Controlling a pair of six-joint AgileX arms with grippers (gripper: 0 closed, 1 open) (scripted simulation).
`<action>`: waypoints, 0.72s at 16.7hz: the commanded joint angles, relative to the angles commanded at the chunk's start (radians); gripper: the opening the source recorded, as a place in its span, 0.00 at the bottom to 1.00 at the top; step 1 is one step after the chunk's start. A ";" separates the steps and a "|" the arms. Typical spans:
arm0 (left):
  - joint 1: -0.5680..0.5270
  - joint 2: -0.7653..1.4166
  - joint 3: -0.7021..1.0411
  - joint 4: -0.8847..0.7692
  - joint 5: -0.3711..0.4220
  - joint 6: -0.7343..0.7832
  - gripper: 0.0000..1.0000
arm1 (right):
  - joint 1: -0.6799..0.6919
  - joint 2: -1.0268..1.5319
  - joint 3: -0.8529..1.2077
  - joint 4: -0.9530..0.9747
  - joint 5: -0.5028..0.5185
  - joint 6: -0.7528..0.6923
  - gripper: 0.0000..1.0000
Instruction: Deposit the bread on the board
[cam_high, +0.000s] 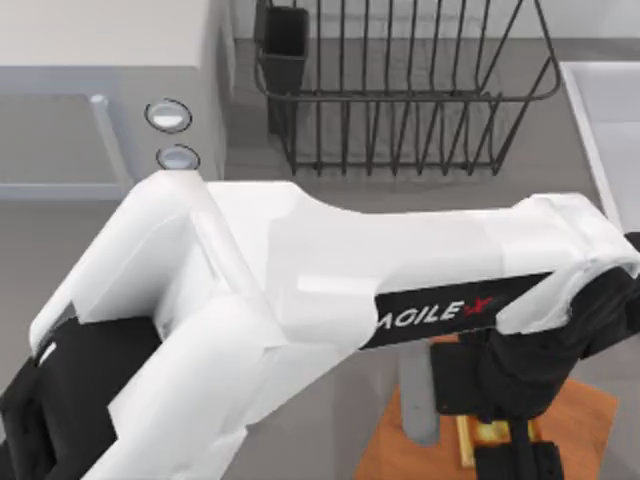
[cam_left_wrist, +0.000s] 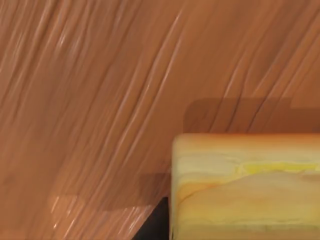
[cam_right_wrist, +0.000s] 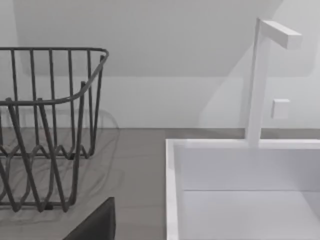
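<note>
Left tool (cam_high: 505, 440): over the board (cam_high: 585, 415), clamped on the bread (cam_high: 487, 432) | Bread: squarish, long axis not discernible, held at board's surface (cam_left_wrist: 100, 100) | Right tool: state cannot tell, facing rack (cam_right_wrist: 50, 125) and sink (cam_right_wrist: 172, 175)

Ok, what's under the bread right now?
The wooden board lies under the bread, with the bread's shadow on the grain. In the top view the left gripper covers most of the bread, so contact with the board is unclear.
</note>
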 joint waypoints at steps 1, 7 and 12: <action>0.000 0.000 0.000 0.000 0.000 0.000 0.38 | 0.000 0.000 0.000 0.000 0.000 0.000 1.00; 0.000 0.000 0.000 0.000 0.000 0.000 0.83 | 0.000 0.000 0.000 0.000 0.000 0.000 1.00; 0.000 0.000 0.000 0.000 0.000 0.000 1.00 | 0.000 0.000 0.000 0.000 0.000 0.000 1.00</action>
